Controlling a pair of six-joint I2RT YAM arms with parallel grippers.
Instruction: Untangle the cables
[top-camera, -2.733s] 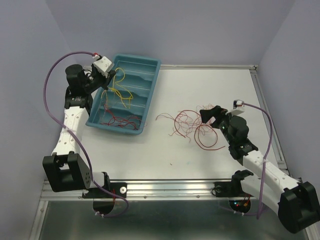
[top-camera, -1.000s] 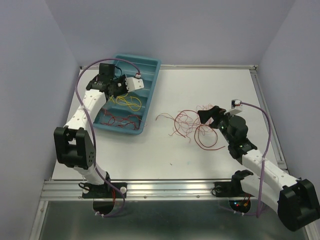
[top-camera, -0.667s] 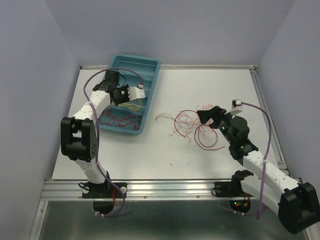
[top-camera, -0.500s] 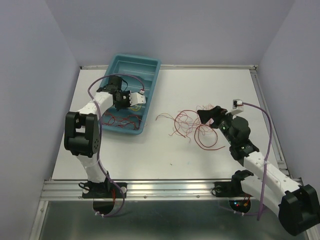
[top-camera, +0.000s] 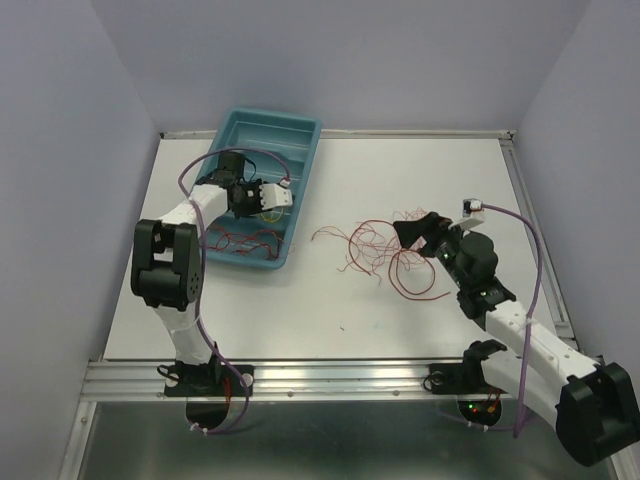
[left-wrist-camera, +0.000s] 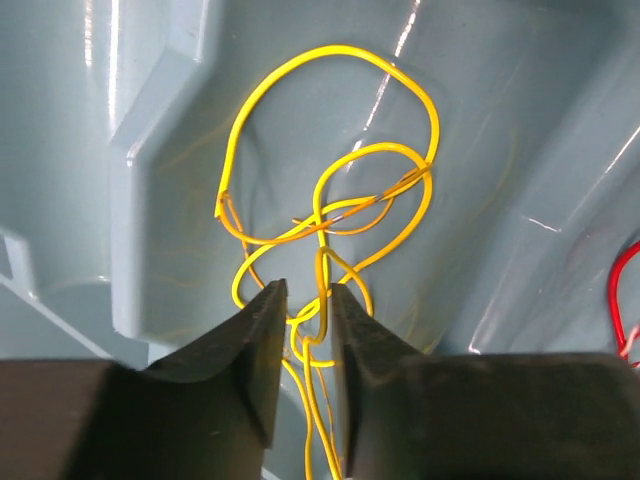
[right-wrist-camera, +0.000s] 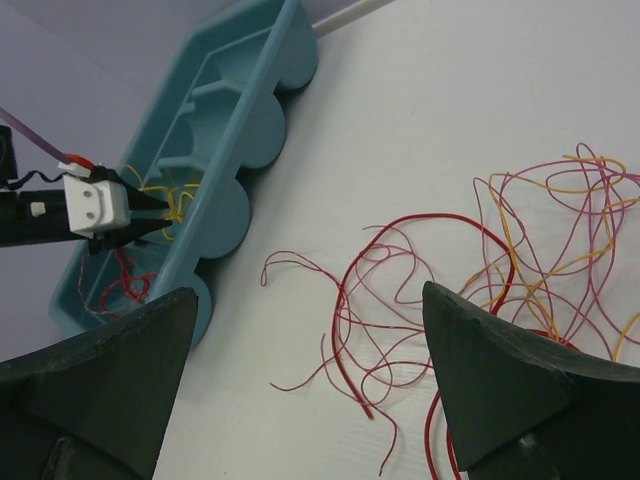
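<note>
The yellow cables (left-wrist-camera: 330, 160) lie looped on the floor of the teal tray (left-wrist-camera: 150, 150). My left gripper (left-wrist-camera: 305, 292) is low over them. Its jaws stand a narrow gap apart, and a few yellow strands run through that gap without being pinched. From above, the left gripper (top-camera: 265, 205) is inside the tray (top-camera: 300, 125), with red cables (top-camera: 245, 240) in the compartment nearer to me. A tangle of red and yellow cables (top-camera: 380, 250) lies mid-table. My right gripper (top-camera: 412, 230) hovers at its right edge. It is wide open (right-wrist-camera: 310, 290) and holds nothing above the red strands (right-wrist-camera: 400, 300).
The tray has ribbed dividers and stands at the table's back left. A raised metal rail (top-camera: 530, 210) runs along the table's right edge and the back. Purple cords arc beside both arms.
The left arm has swung from the tray's left rim to over its middle and lowered the yellow cables into it. The right gripper has barely moved.
</note>
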